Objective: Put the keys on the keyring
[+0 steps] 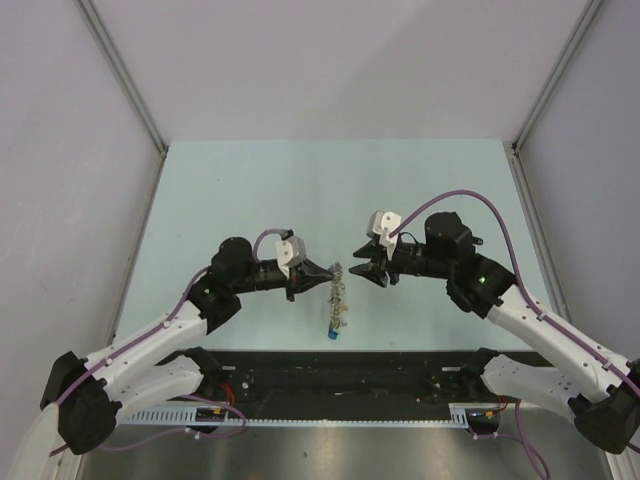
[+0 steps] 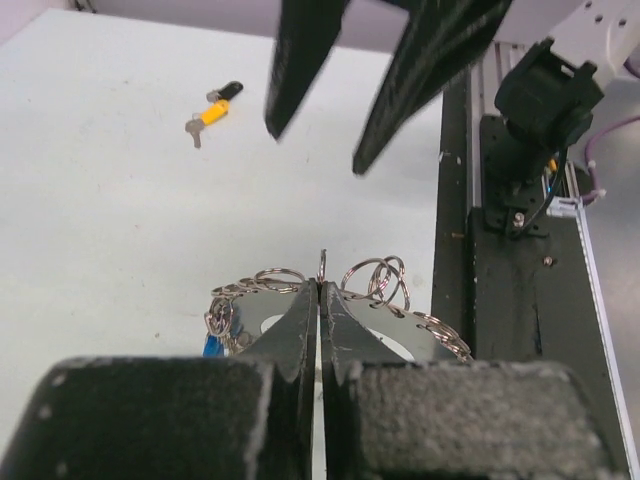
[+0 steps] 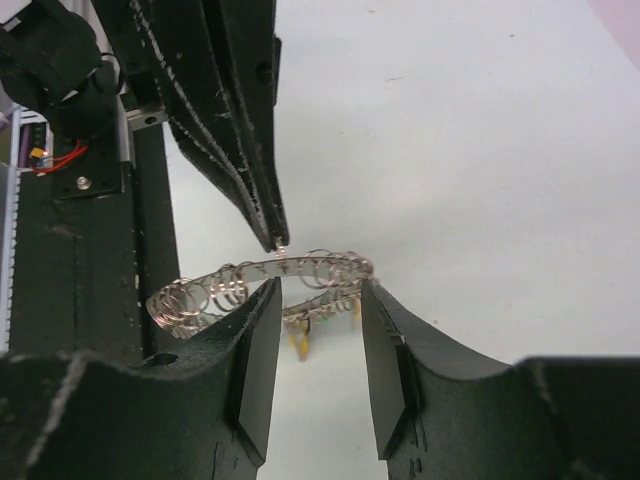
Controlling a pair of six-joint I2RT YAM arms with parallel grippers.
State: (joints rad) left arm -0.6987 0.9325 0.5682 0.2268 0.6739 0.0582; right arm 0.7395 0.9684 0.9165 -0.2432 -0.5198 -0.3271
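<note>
The keyring (image 1: 338, 290) is a flat silver ring edged with many small split rings, held in the air between my two grippers. My left gripper (image 1: 326, 277) is shut on one small ring at its rim, seen close in the left wrist view (image 2: 321, 288). A blue-headed key (image 1: 331, 335) dangles below, and yellow-headed keys (image 3: 300, 342) hang under the ring (image 3: 300, 265). My right gripper (image 1: 362, 270) is open, its fingertips (image 3: 268, 300) just short of the ring. A loose yellow key and a black key (image 2: 214, 104) lie on the table.
A black mounting rail (image 1: 340, 372) runs along the table's near edge, also in the left wrist view (image 2: 462, 200). Grey enclosure walls (image 1: 70, 180) close in the pale table (image 1: 300, 190) on the left, right and back.
</note>
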